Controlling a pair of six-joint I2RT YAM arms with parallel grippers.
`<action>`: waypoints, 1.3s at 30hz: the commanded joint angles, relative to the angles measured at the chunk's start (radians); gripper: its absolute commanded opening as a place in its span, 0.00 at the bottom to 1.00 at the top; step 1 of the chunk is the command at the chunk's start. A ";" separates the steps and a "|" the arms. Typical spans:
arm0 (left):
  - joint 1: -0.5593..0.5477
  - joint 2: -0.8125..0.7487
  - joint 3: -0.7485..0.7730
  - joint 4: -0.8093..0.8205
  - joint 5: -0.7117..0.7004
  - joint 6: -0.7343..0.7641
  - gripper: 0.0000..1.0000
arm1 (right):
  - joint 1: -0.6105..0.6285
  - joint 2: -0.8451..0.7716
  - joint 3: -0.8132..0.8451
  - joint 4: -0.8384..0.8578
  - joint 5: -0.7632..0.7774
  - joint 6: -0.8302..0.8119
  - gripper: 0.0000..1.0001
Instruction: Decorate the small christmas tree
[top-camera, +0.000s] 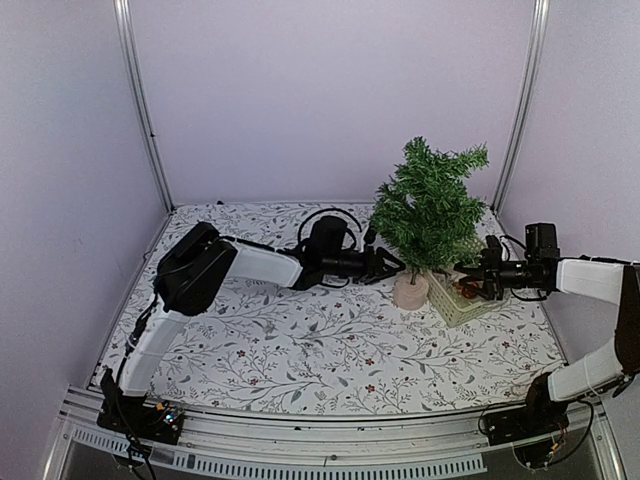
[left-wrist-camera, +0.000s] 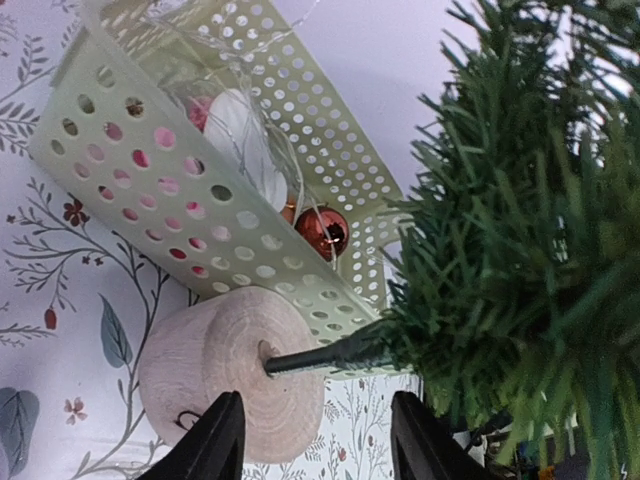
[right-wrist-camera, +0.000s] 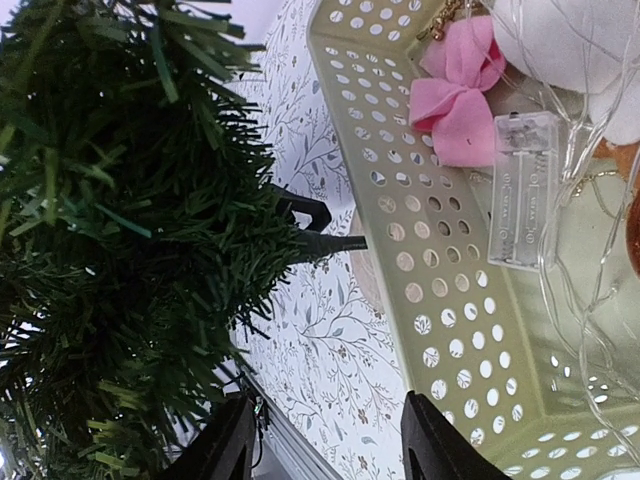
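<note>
The small christmas tree (top-camera: 429, 212) stands upright on its pale round base (top-camera: 410, 291), right of centre, with a pale green perforated basket (top-camera: 452, 307) right beside it. My left gripper (top-camera: 388, 264) is open and empty, just left of the thin trunk (left-wrist-camera: 320, 355); the base (left-wrist-camera: 225, 360) and dark green branches (left-wrist-camera: 520, 240) show in the left wrist view. My right gripper (top-camera: 470, 278) is open and empty over the basket. In the basket (right-wrist-camera: 420, 260) lie a pink bow (right-wrist-camera: 455, 95), a clear battery box (right-wrist-camera: 520, 190) with wire lights, white balls and a red bauble (left-wrist-camera: 322, 230).
The table has a floral cloth (top-camera: 300, 350). White walls with metal posts (top-camera: 140, 100) close in the back and sides. A metal rail (top-camera: 330, 440) runs along the near edge, by both arm bases.
</note>
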 joint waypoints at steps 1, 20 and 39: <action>-0.024 -0.034 -0.084 0.233 0.016 -0.005 0.50 | 0.026 0.032 -0.009 0.063 -0.004 0.025 0.53; -0.022 -0.087 -0.159 0.509 -0.168 -0.048 0.45 | 0.031 0.053 0.034 -0.024 0.010 -0.036 0.52; -0.009 -0.135 -0.170 0.478 -0.262 0.015 0.00 | 0.031 0.070 0.077 -0.043 -0.017 -0.100 0.53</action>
